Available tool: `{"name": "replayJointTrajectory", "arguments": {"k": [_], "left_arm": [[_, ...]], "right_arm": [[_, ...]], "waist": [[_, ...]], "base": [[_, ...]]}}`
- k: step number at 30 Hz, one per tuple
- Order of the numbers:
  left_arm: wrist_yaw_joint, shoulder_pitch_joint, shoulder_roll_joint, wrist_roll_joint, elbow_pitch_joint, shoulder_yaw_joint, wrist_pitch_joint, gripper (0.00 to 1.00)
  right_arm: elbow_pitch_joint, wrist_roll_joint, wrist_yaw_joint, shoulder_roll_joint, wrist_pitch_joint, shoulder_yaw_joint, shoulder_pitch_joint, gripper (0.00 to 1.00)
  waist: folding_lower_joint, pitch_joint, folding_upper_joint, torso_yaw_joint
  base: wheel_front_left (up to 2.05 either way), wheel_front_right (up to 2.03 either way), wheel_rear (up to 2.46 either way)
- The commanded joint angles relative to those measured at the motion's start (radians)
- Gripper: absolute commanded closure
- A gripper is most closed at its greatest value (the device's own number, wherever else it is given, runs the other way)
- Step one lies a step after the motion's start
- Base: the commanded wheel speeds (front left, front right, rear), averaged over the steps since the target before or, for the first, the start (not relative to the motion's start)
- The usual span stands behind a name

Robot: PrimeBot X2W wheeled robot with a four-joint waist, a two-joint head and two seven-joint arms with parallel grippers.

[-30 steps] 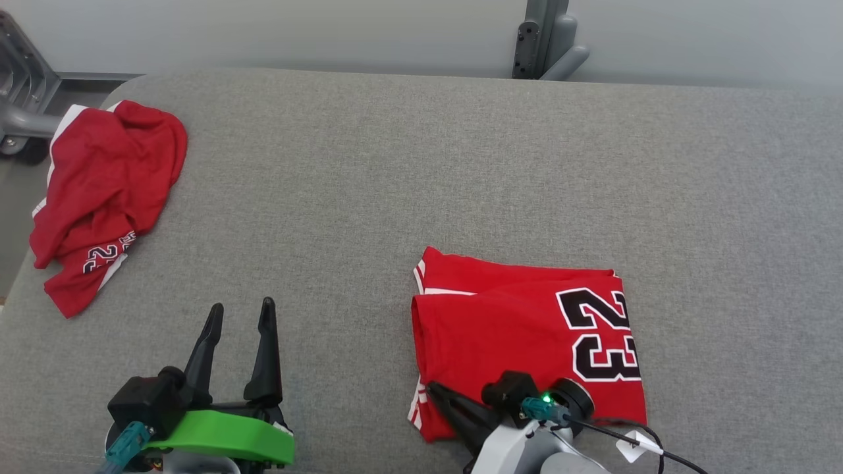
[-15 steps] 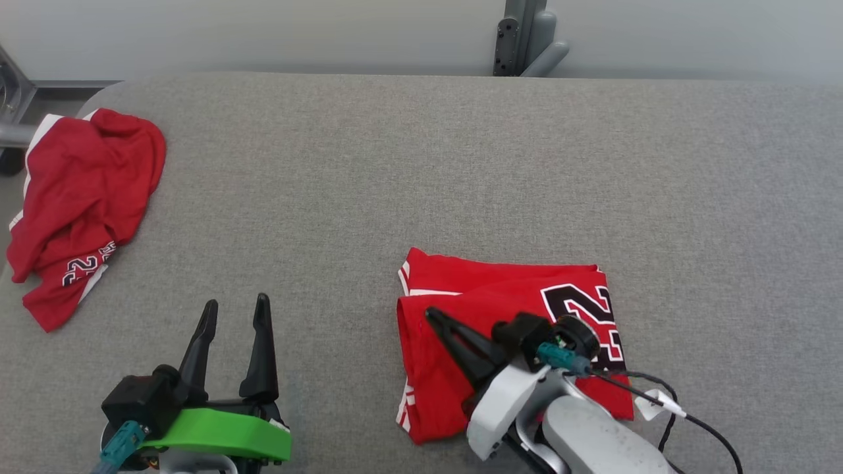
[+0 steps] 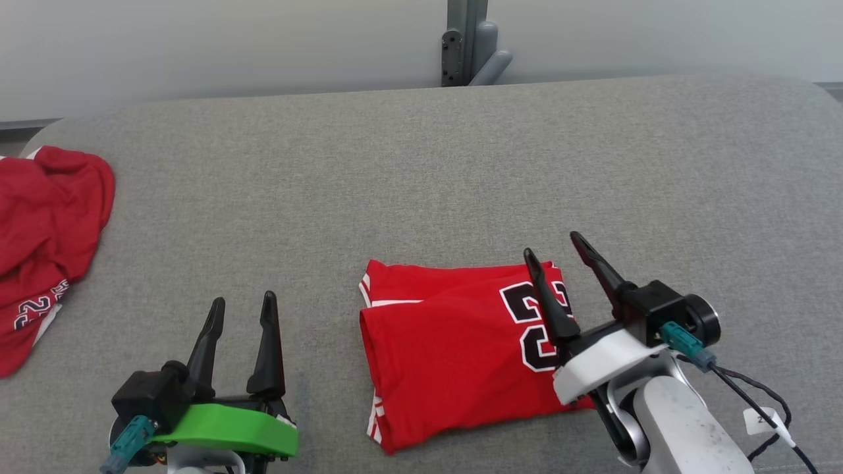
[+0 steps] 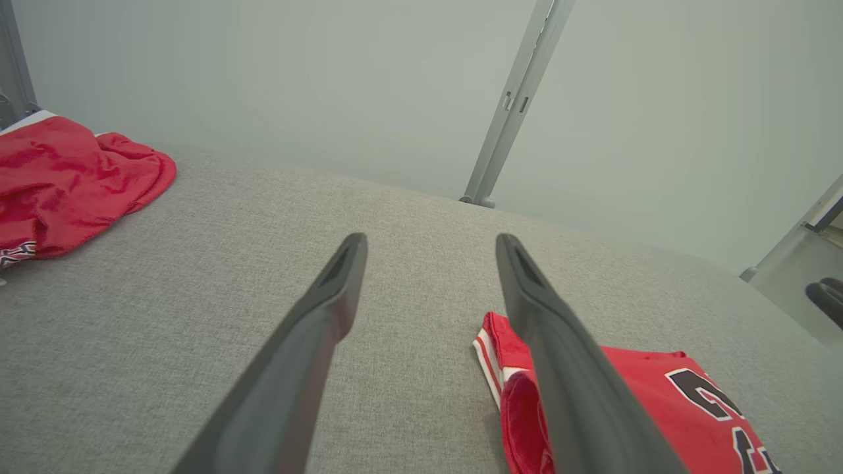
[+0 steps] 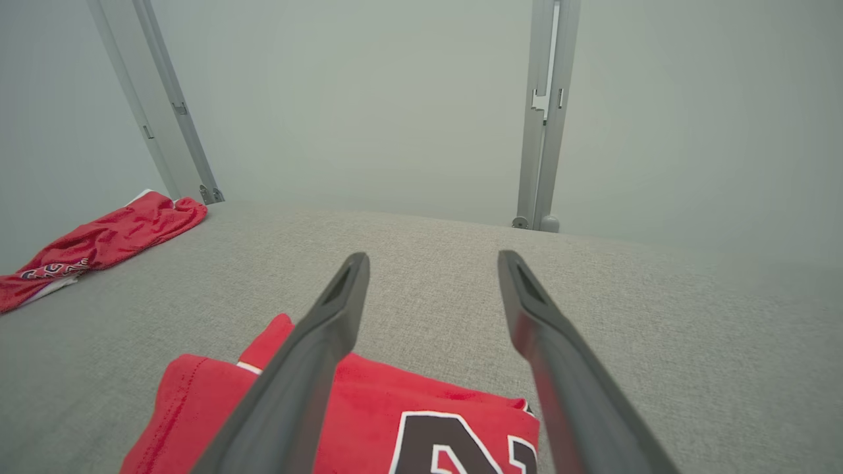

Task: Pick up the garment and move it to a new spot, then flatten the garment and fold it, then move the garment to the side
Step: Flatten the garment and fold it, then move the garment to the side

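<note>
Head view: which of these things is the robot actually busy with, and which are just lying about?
Part of the job:
- folded red jersey with black numerals, lying flat near the middle
- grey padded table it lies on

Just lying about:
- crumpled red jersey at the table's far left, nothing touching it
- grey metal post behind the table

Grey upholstered bench (image 3: 421,164): a folded red jersey (image 3: 454,355) near the front edge, a crumpled red jersey (image 3: 46,224) at the left edge.
</note>
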Motion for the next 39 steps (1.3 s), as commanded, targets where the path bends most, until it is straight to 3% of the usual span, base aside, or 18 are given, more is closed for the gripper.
{"name": "replayJointTrajectory", "arguments": {"k": [1, 13, 24, 39], "left_arm": [[0.0, -0.013, -0.003, 0.007, 0.006, 0.006, -0.003, 0.0], [-0.009, 0.081, -0.05, 0.09, 0.017, 0.112, -0.002, 0.0], [-0.048, 0.156, -0.107, 0.158, 0.029, 0.193, -0.002, 0.0], [-0.089, 0.142, -0.136, 0.196, 0.043, 0.234, -0.002, 0.0]], "right_arm": [[-0.013, -0.012, 0.0, -0.002, -0.004, -0.022, 0.023, 0.0], [-0.131, 0.016, 0.0, -0.002, -0.004, -0.228, 0.171, 0.0], [-0.136, 0.021, 0.0, -0.002, -0.004, -0.235, 0.222, 0.0], [-0.086, -0.005, 0.0, -0.002, -0.004, -0.235, 0.179, 0.0]], "waist": [[0.0, -0.013, 0.0071, -0.022], [0.0, -0.054, 0.0071, -0.067], [0.0, -0.078, 0.0071, -0.063], [0.0, -0.07, 0.0071, -0.045]], "base": [[0.0, 0.0, 0.0], [0.0, 0.0, 0.0], [0.0, 0.0, 0.0], [0.0, 0.0, 0.0]]}}
